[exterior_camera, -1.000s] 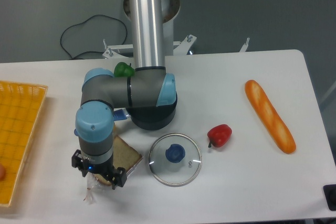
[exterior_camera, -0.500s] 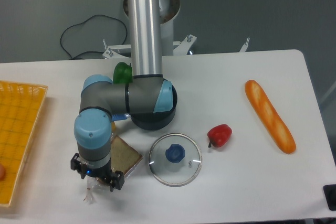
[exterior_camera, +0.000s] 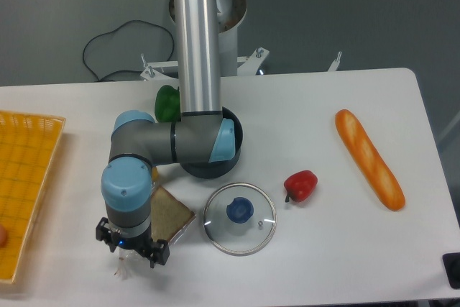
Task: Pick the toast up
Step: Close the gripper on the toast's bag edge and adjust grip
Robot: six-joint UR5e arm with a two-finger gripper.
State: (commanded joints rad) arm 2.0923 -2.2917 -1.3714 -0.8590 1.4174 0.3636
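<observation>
The toast [exterior_camera: 172, 216] is a tan-brown slice in a clear crinkly bag, lying flat on the white table just left of the glass lid. Its left part is hidden under the arm's wrist. A twisted end of the bag [exterior_camera: 121, 269] pokes out below the wrist. My gripper [exterior_camera: 132, 248] points straight down over the toast's left end. The fingers show below the blue-capped wrist, spread wide open above the bag.
A glass lid [exterior_camera: 240, 218] with a blue knob lies right of the toast. A red pepper [exterior_camera: 300, 185] and a long baguette [exterior_camera: 369, 159] sit further right. A green pepper [exterior_camera: 167, 102] and a dark bowl [exterior_camera: 231, 150] are behind the arm. An orange basket [exterior_camera: 29, 192] stands at the left edge.
The wrist and gripper have shifted slightly down toward the table. More of the green pepper shows behind the arm. The toast has stayed in place.
</observation>
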